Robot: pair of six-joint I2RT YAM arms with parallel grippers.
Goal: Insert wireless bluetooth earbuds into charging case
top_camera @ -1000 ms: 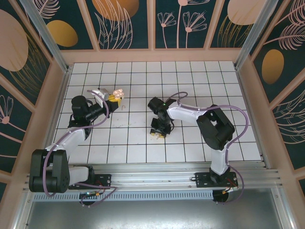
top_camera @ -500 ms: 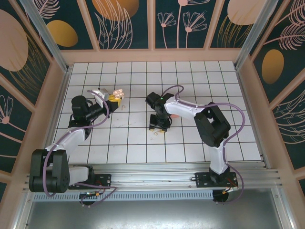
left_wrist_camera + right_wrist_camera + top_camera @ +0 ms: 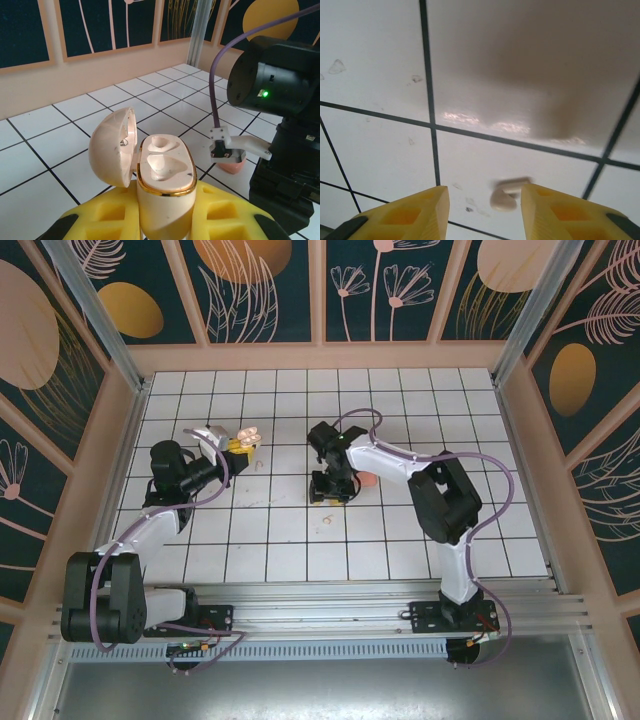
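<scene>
One beige earbud [image 3: 506, 196] below right hand [image 3: 482, 204]

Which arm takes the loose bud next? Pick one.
Right. The right gripper hangs open over the floor, a beige bud lying between its fingertips; the left gripper is shut on the open case.

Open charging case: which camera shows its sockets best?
Left wrist: the open case sits close up, both sockets visible, seemingly empty. Top external renders it a small pale blob at the left gripper.
</scene>
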